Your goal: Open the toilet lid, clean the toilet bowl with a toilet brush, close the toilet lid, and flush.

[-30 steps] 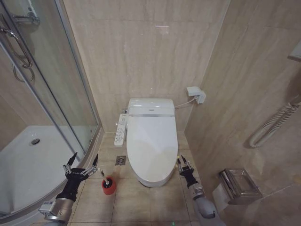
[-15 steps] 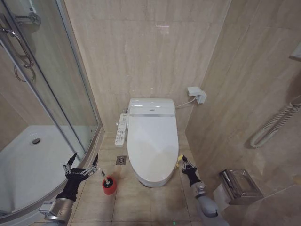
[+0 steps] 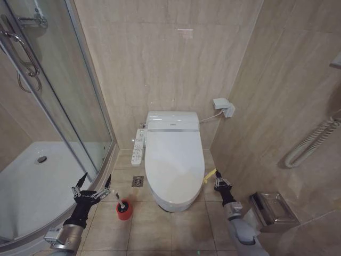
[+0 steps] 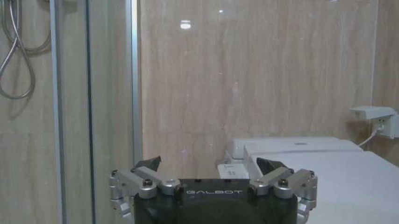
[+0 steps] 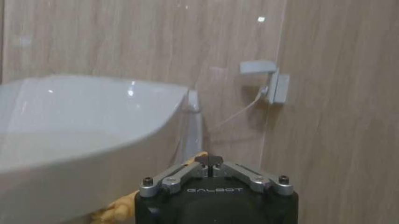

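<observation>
The toilet lid [image 3: 174,162] is lying shut over the toilet bowl [image 3: 171,205], its long axis running from the hinge at the back wall out toward the robot, rounded front end nearest. That front-right edge is what the coming move is hanging on, as I judge it — the lid has not yet been lifted, so opening it is the step in hand.

The right gripper [image 3: 221,183] is sitting low beside the bowl, just off the lid's right flank near its front, fingers drawn together to a point with a thin yellow object between them. From this gripper the lid is lying to its left and slightly above; in the right wrist view the white curve of the toilet [image 5: 87,126] is bulging overhead and to one side of the closed fingertips [image 5: 210,161]. This arm is clearly the nearer one to the lid's rim.

The left gripper [image 3: 91,191] is hovering well away on the other side, fingers spread wide and empty. Just beyond and to its right, the toilet brush [image 3: 120,204] is standing in its red cup holder [image 3: 123,210] on the floor tiles, between this gripper and the bowl — so the brush is falling to the left arm, the lid to the right.
</observation>
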Robot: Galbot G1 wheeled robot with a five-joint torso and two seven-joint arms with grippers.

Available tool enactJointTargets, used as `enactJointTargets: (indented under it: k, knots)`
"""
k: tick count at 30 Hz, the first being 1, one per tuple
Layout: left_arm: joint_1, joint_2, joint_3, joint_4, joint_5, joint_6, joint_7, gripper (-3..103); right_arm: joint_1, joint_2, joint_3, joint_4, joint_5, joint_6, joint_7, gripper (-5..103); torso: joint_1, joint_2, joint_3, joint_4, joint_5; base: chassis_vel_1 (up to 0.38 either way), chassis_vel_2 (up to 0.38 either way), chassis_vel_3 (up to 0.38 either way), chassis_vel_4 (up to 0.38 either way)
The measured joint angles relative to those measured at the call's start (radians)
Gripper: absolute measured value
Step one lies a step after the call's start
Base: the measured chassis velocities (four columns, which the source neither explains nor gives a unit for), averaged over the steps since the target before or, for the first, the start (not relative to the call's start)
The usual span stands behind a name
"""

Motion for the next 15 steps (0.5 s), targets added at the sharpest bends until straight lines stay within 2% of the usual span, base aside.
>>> enactJointTargets:
  k: [10, 15]
  knots:
    - [0.0, 0.0, 0.0, 0.0, 0.0, 0.0, 0.0, 100, -0.064, -0.011, 0.011, 0.197, 0.039, -0.051, 0.051, 0, 0.0, 0.0, 0.0, -0.0002, -0.0004, 0.0, 0.0, 0.0, 0.0]
    - [0.0, 0.0, 0.0, 0.0, 0.0, 0.0, 0.0, 100, -0.07, -0.033, 0.005, 0.305, 0.068, -0.121, 0.102, 0, 0.0, 0.0, 0.0, -0.0001, -0.0005, 0.0, 0.0, 0.0, 0.0]
